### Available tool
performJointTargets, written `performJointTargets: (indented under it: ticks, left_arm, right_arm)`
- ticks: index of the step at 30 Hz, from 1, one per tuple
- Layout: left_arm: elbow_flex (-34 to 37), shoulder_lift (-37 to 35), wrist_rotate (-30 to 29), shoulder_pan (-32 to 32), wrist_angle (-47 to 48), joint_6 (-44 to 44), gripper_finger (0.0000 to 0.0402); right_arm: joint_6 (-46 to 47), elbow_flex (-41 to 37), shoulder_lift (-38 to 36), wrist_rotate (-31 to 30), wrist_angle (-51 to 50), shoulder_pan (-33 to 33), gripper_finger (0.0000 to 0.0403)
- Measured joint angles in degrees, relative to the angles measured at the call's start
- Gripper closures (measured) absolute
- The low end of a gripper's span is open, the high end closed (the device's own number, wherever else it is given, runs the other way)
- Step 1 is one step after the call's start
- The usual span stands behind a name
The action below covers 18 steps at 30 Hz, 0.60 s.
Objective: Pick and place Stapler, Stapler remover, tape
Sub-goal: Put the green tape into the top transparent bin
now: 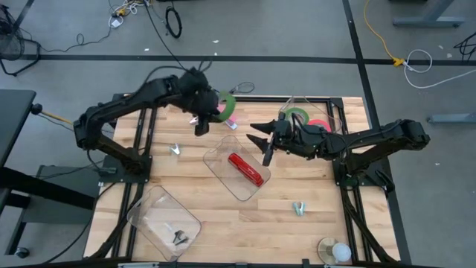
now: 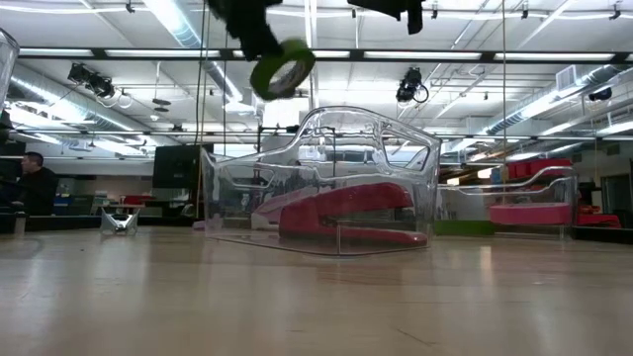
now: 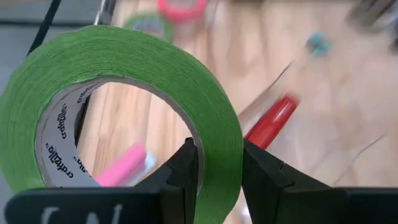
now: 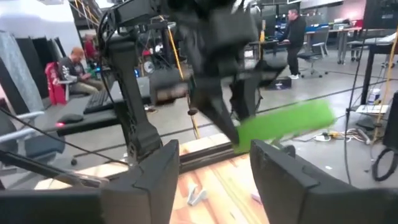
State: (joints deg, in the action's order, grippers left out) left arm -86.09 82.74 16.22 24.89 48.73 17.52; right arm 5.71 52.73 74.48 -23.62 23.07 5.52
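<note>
A green tape ring [image 1: 225, 104] hangs high over the table's far middle, with my left gripper [image 1: 202, 119] shut on it; the low view shows this tape [image 2: 282, 67] well above the table. A red stapler [image 1: 247, 169] lies in a clear container [image 1: 223, 158] at the table's middle. Another green tape [image 1: 299, 115] and a pink tape [image 1: 320, 124] lie in a clear bin at the far right. A stapler remover [image 1: 178, 237] lies in the near-left clear container [image 1: 152, 208]. My right gripper [image 1: 260, 141] hovers open and holds nothing, above the stapler container's far end. My left gripper pinches the green ring's wall [image 3: 219, 134], one finger [image 3: 186, 171] inside the open centre and the other [image 3: 264, 177] on the outer face. The tape is lifted clear of the table and stands on edge beyond the fingertips, tilted.
Loose metal stapler removers lie on the wood at the left [image 1: 176, 149] and the near right [image 1: 299, 208]. A pink item [image 1: 232, 123] lies under the lifted tape. A round object [image 1: 335, 251] sits at the near right corner. People sit and stand in the room beyond.
</note>
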Motion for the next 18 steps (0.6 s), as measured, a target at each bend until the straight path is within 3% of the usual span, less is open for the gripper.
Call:
performJointTargets:
  ticks: [10,18]
  left_arm:
    - [-7.3,0.0,18.1,-0.1,-6.5,-9.4,0.0301]
    - [-7.4,0.0,22.0,-2.6,-13.0,-14.9,0.0301]
  right_arm:
    - [2.9,0.0,0.0,-0.6,0.1,-0.5,0.011]
    - [1.9,0.0,0.0,-8.1,2.8,-0.5,0.0097]
